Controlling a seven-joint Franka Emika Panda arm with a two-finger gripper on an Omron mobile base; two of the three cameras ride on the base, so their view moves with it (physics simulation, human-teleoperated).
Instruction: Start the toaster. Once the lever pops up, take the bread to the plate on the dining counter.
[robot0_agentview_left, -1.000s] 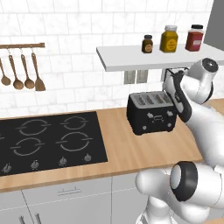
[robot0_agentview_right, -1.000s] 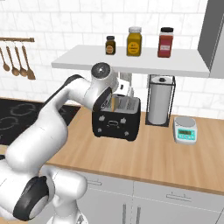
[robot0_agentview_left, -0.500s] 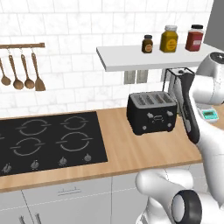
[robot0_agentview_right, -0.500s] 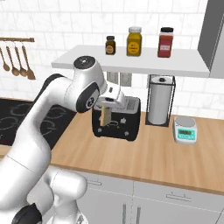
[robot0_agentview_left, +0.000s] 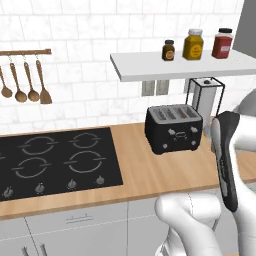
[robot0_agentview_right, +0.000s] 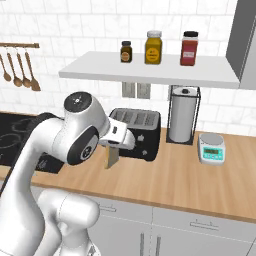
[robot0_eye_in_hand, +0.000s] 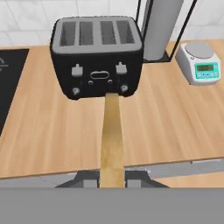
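1. Left base view: the toaster (robot0_agentview_left: 174, 128) sits on the wall-side counter (robot0_agentview_left: 140, 172) under the shelf, right of the hob (robot0_agentview_left: 55, 160). Half a second ago the arm stood closer beside the toaster; now its dark forearm link has swung out toward the camera at the right edge. The arm is clearly pulling away from the appliance.

2. Right base view: the gripper (robot0_agentview_right: 114, 151) hangs in front of the toaster (robot0_agentview_right: 136, 133), with the bread (robot0_agentview_right: 112, 157) held on edge below it, clear of the slots and above the countertop. A second ago the slice was right up against the toaster's top; it has since come out and forward. The paper towel roll (robot0_agentview_right: 180, 121) and kitchen scale (robot0_agentview_right: 211, 148) stand to the right, untouched.

3. Hand view: the bread (robot0_eye_in_hand: 112, 140) runs up the middle as a thin golden strip, pinched between the two finger tips (robot0_eye_in_hand: 89, 179), which are closed against its sides. The toaster (robot0_eye_in_hand: 97, 56) lies well ahead with all four slots showing empty.

4. Judgement: toasting and extraction look finished. What remains is carrying the slice to the plate on the dining counter, which probably calls for turning away from this wall.
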